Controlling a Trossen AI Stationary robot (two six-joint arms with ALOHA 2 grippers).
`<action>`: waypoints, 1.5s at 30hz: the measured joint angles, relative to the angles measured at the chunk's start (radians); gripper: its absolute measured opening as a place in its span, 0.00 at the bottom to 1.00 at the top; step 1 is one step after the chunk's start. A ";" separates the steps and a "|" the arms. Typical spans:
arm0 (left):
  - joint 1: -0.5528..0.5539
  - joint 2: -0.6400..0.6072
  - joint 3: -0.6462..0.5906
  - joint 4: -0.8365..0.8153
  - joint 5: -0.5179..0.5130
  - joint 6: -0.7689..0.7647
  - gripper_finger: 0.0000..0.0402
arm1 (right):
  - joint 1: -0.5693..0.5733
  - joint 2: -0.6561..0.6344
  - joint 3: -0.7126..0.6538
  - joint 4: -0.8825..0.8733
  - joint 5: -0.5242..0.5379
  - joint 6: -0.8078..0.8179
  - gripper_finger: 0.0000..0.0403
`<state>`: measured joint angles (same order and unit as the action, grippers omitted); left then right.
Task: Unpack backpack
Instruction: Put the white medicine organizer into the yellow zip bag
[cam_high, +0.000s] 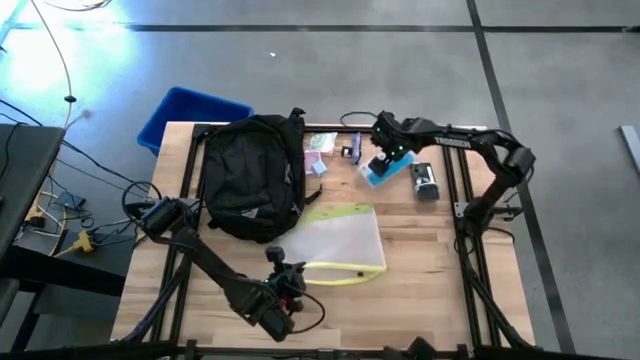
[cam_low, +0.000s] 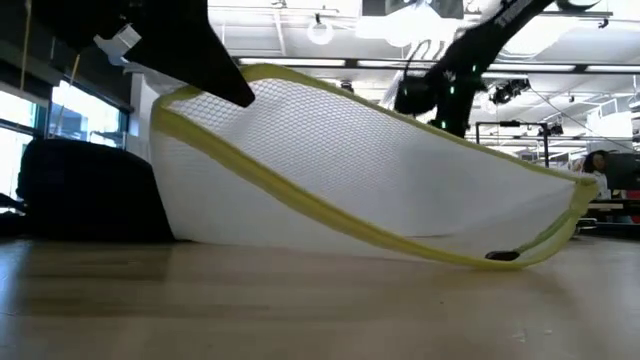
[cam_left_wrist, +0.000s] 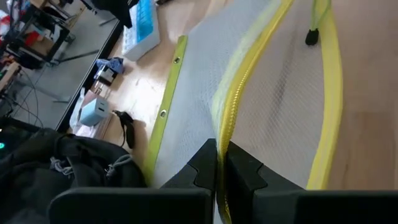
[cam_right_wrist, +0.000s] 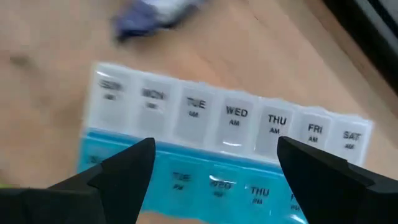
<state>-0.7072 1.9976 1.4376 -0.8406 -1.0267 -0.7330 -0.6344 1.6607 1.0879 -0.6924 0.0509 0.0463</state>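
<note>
Several items already lie outside the backpack (cam_high: 250, 175) on the worktop (cam_high: 430, 280). My left hand (cam_left_wrist: 219, 180) is clamped on the mesh pouch (cam_high: 340, 245)'s yellow edge; my right hand (cam_right_wrist: 214, 165) hovers, fingers apart, over the pill organiser (cam_right_wrist: 230, 143). I cannot tell what remains inside.

Matt black fabric backpack (cam_high: 250, 177); translucent mesh pouch (cam_high: 343, 243), glossy yellow edging; smooth plastic pill organizer (cam_right_wrist: 230, 146); pale wood-grain table (cam_high: 440, 290).

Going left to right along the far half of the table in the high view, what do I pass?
Blue bin → backpack → right hand over the pill organizer → small grey device.
</note>
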 joint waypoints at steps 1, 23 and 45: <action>-0.005 0.000 0.000 0.001 -0.001 -0.008 0.00 | 0.024 -0.022 0.001 -0.001 0.000 0.002 0.81; -0.117 0.021 -0.001 0.005 -0.015 -0.199 0.00 | 0.318 0.083 0.003 0.130 0.082 0.470 0.81; -0.117 0.021 -0.001 0.027 -0.043 -0.189 0.00 | 0.308 0.107 0.001 0.142 0.336 0.364 0.45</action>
<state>-0.8238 2.0186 1.4368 -0.8135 -1.0692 -0.9224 -0.3262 1.7677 1.0893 -0.5506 0.3866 0.4102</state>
